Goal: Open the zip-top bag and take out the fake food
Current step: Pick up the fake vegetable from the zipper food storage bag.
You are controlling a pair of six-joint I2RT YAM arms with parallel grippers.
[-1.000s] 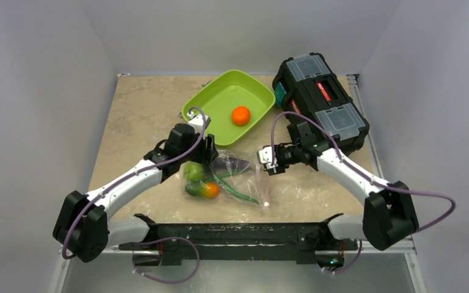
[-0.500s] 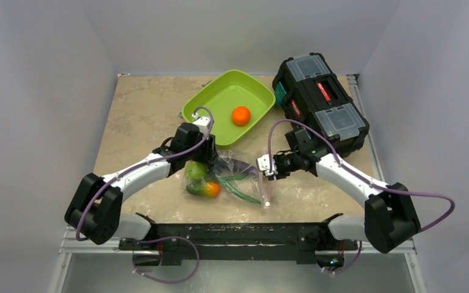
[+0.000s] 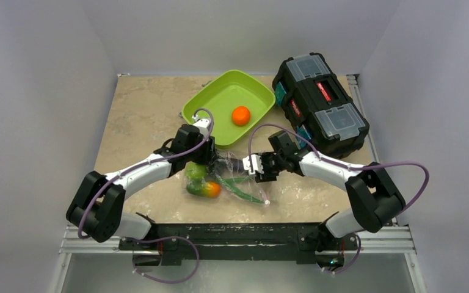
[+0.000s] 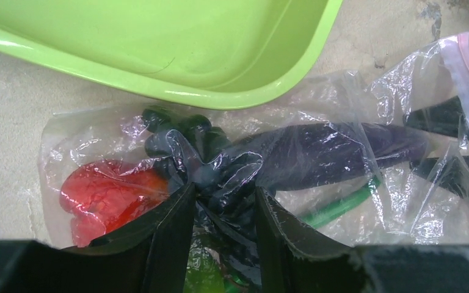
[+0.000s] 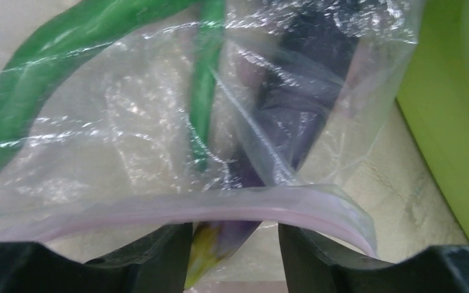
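The clear zip-top bag (image 3: 235, 174) lies crumpled on the table between my two grippers. My left gripper (image 4: 223, 192) is shut on bunched plastic at its closed end, over the dark grapes (image 4: 177, 131). A red strawberry (image 4: 107, 192), the purple eggplant (image 4: 336, 149) and a green pod (image 4: 336, 207) show through the plastic. My right gripper (image 5: 235, 229) is open at the bag's mouth. The pink zip strip (image 5: 220, 207) arches across its fingertips and the eggplant's stem end pokes into the gap. In the top view, the left gripper (image 3: 206, 155) and right gripper (image 3: 251, 165) face each other.
The lime-green tray (image 3: 220, 91) sits just behind the bag and holds an orange (image 3: 240, 115). A black toolbox (image 3: 320, 104) stands at the back right, close to my right arm. A lime (image 3: 194, 171) and an orange-red fruit (image 3: 209, 190) lie at the bag's near left.
My right gripper has moved left up to the bag's mouth, with its jaws narrowing and then opening again. The left jaws have closed further on the bunched plastic.
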